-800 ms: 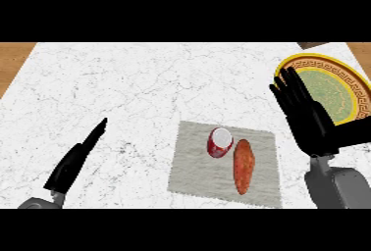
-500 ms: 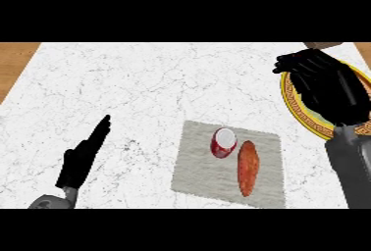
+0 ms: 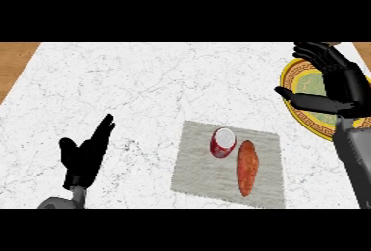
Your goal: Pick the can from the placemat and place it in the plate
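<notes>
Head view: the right hand (image 3: 342, 84) has drifted farther up over the plate (image 3: 290, 78), fingers spread and holding nothing. The left hand (image 3: 83, 157) rests open at lower left. The can (image 3: 223, 142) sits untouched on the placemat (image 3: 199, 169), so the pick has not begun.

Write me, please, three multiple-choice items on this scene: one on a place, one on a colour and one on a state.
1. The can lies:
A on the placemat
B inside a bowl
C on the floor

2. The rim of the plate is:
A blue
B yellow
C black

3. The left hand is:
A shut on the can
B shut on a spoon
C open, holding nothing

Answers:
1 A: the can rests on the grey mat beside the sweet potato.
2 B: a yellow patterned band rings the green centre.
3 C: its fingers are straight and nothing is in them.
</notes>
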Controlling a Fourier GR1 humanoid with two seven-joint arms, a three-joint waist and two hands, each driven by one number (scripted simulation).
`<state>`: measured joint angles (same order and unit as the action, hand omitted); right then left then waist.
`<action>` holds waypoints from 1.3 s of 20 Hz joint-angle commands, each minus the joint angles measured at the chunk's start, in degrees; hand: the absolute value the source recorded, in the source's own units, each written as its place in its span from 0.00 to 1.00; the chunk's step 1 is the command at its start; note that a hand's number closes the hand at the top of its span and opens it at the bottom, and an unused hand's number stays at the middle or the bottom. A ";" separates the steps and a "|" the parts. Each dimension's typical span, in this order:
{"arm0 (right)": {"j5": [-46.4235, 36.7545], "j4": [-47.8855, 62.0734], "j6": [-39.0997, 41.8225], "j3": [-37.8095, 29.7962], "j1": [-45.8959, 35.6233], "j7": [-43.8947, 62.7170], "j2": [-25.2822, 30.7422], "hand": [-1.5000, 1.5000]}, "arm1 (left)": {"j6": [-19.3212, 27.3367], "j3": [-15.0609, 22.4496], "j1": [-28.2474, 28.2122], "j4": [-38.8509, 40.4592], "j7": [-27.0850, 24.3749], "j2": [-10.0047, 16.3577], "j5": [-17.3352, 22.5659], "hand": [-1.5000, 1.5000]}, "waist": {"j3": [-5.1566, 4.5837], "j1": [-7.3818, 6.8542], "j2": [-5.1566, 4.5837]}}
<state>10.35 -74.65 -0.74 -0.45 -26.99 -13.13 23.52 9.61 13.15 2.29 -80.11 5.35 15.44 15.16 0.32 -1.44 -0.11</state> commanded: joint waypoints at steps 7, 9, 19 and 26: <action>-7.15 -0.41 12.56 5.63 -2.79 4.18 10.68 0.00 | 0.49 -0.57 -0.43 2.73 3.25 -2.28 -0.03 0.50 | -0.46 1.68 0.12; -9.93 -0.80 16.67 9.26 -2.81 5.66 13.34 0.00 | 0.15 -0.69 0.04 0.21 5.55 -1.25 0.43 0.50 | -0.44 1.24 0.22; -17.57 -13.39 20.30 18.32 -4.92 24.24 10.81 0.00 | -1.62 -2.58 -0.99 -1.20 7.11 -0.61 1.13 0.50 | -0.38 1.40 0.27; -25.76 -16.52 18.63 21.67 -1.75 30.53 4.19 0.00 | -0.62 -1.57 -2.93 -4.12 8.21 -2.29 -1.58 0.50 | -0.33 1.24 0.17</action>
<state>-11.09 -90.17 18.08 19.90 -29.67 14.67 29.79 9.99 11.28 0.38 -82.85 10.10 13.16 13.20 0.25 -0.15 0.31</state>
